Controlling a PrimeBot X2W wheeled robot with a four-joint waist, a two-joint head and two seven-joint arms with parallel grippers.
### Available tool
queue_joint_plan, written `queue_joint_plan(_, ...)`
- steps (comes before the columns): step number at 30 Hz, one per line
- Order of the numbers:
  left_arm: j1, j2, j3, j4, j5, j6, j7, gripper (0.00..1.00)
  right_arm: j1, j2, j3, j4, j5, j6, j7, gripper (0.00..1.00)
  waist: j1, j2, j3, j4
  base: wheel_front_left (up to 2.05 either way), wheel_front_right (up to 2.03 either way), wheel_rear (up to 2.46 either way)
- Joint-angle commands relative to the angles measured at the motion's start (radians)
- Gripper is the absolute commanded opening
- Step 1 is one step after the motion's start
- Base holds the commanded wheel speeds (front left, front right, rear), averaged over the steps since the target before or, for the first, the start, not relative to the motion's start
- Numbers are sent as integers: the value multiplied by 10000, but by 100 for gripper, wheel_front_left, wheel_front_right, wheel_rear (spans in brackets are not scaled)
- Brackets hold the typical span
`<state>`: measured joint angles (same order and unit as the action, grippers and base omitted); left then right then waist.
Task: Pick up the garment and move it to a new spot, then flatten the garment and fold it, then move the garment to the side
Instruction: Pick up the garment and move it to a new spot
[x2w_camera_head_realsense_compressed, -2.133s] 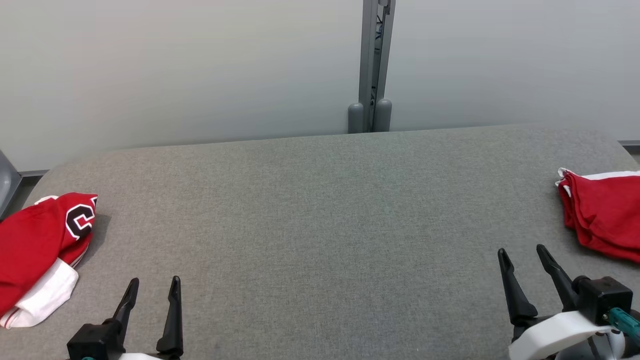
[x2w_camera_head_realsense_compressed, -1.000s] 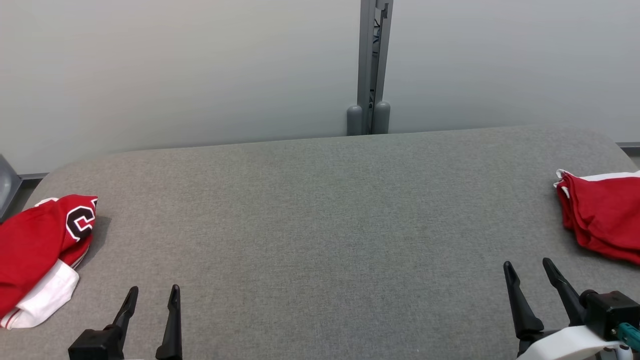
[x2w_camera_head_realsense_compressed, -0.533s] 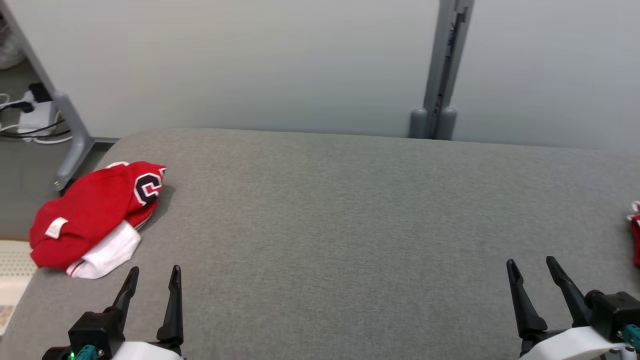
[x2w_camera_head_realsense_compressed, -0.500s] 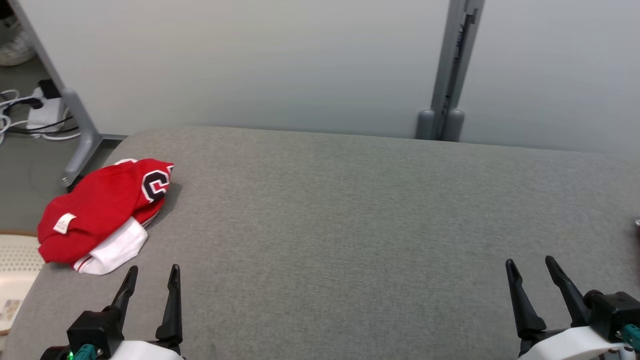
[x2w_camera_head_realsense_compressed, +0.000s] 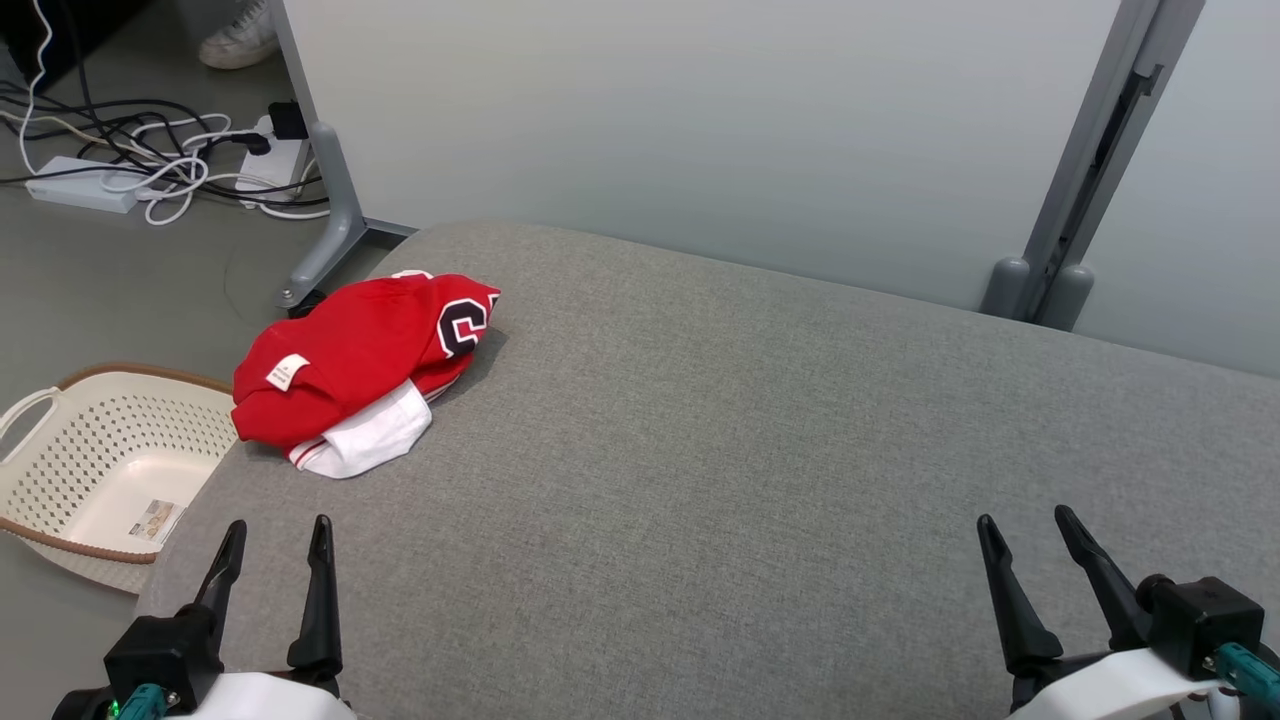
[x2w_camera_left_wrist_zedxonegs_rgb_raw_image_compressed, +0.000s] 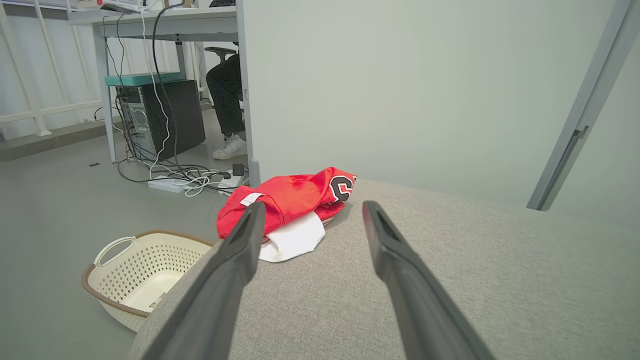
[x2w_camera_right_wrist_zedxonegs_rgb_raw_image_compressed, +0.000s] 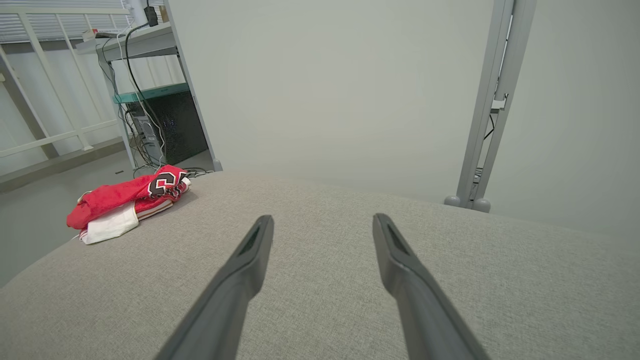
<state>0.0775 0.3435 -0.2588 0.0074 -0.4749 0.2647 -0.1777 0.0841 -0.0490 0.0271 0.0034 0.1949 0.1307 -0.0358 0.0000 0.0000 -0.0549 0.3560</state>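
We saw the red garment (x2w_camera_head_realsense_compressed: 360, 365) lying bunched in the upper left of the head view, on the left end of the grey tabletop (x2w_camera_head_realsense_compressed: 720, 430), close to its rounded corner. A white part stuck out beneath it on the near side, and a dark, white-edged letter showed at its far right end. Our left pincer (x2w_camera_head_realsense_compressed: 279, 523) stood at the lower left of that frame, its two dark fingers apart and pointing up the picture. The garment lay above it and slightly to the right, clear of the fingertips with bare grey cloth between. Our right pincer (x2w_camera_head_realsense_compressed: 1024, 515) stood at the lower right, its fingers likewise spread over bare tabletop, well apart from the garment across the tabletop's width. In the left wrist view the garment (x2w_camera_left_wrist_zedxonegs_rgb_raw_image_compressed: 292, 197) sat just below and left of the centre, partly behind the left-hand fingertip and reaching into the gap between the fingers. In the right wrist view the garment (x2w_camera_right_wrist_zedxonegs_rgb_raw_image_compressed: 120, 196) lay at the middle left, well off to the left of the spread fingers. A cream perforated basket (x2w_camera_head_realsense_compressed: 90, 440) stood on the floor at the left edge of the head view, beside the tabletop's corner.
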Motion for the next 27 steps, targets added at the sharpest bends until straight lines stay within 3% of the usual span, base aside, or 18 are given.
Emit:
queue_joint_plan(1,-97,68,47,-41,-19,23,-61,100,-63,-41,-13,0,78,0,-88,100,0,0,-30,58,0,0,0)
queue_joint_plan(19,-663,161,210,-334,-46,74,-236,100,-117,-40,-97,-188,-35,0,37,100,0,0,279,117,0,0,0)
queue_joint_plan(27,-2805,539,1034,-69,-255,-435,-604,100,-808,-71,-109,-991,-628,0,577,100,0,0,1944,-489,0,0,0)
